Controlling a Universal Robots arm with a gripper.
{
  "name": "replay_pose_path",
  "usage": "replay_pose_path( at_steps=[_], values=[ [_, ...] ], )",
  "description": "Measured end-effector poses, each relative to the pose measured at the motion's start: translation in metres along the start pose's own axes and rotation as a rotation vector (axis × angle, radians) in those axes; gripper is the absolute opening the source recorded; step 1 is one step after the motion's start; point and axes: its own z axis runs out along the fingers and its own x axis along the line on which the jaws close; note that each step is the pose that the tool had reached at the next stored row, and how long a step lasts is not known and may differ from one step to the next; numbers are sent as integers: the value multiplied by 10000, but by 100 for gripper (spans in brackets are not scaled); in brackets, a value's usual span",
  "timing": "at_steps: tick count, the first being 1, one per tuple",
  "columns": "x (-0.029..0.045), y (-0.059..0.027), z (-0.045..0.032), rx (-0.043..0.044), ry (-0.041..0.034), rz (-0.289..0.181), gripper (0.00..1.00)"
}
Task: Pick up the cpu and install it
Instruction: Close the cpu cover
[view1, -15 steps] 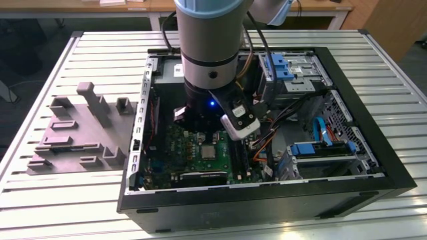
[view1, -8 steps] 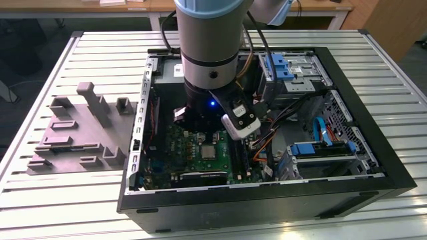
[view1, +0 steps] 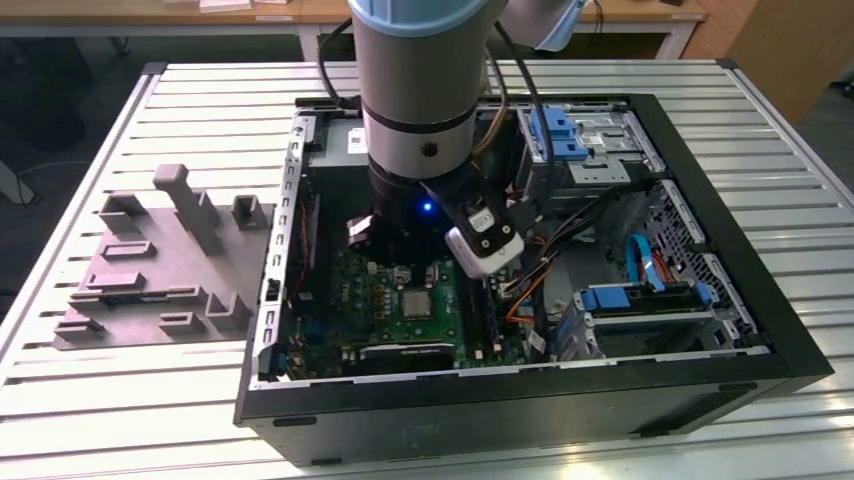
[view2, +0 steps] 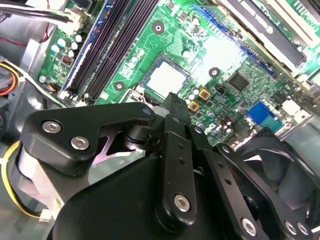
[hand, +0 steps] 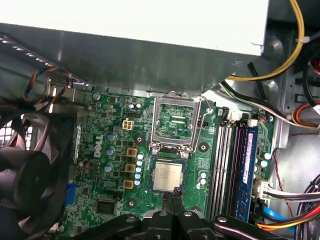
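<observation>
The black fingers (hand: 176, 202) are drawn together tip to tip with nothing between them, and in both wrist views their tips (view2: 173, 114) sit just beside one edge of the cpu (hand: 167, 176); whether they touch it I cannot tell. The cpu (view2: 165, 77), a small flat square chip with a silvery-grey metal top, lies flat in its socket on the green motherboard (hand: 115, 165). The socket's metal-framed square cover (hand: 175, 120) stands hinged open right next to it. Long black and blue memory slots (hand: 235, 165) run along one side of the socket, and a round black fan (hand: 25, 165) is at the board's other side. In the exterior view the grey and pale blue arm (view1: 420, 100) reaches down into the open black computer case (view1: 534, 410), above the cpu (view1: 418, 305). The case rests on a pale slatted metal bench (view1: 801, 250), with a grey plastic tray of raised blocks (view1: 147, 270) beside it to the exterior view's left.
</observation>
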Motion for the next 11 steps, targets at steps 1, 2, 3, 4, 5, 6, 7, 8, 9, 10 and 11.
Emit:
replay_pose_path(
  at_steps=[1,2,3,4,5,6,7,8,9,10,11],
  values=[
    [0,0,0,0,2,-108,11],
    [0,0,0,-1,4,-199,11],
    [0,0,0,-3,5,-280,11],
    [0,-1,1,-3,6,-344,11],
    [1,-4,0,-3,7,-380,11],
    [1,-5,0,-4,7,-405,11],
    [1,-5,0,-4,8,-438,11],
    [0,-5,0,-5,8,-485,11],
    [0,-5,0,-5,9,-537,11],
    [0,-5,0,-6,10,-587,11],
    [0,-5,0,-6,11,-636,11]
  ],
)
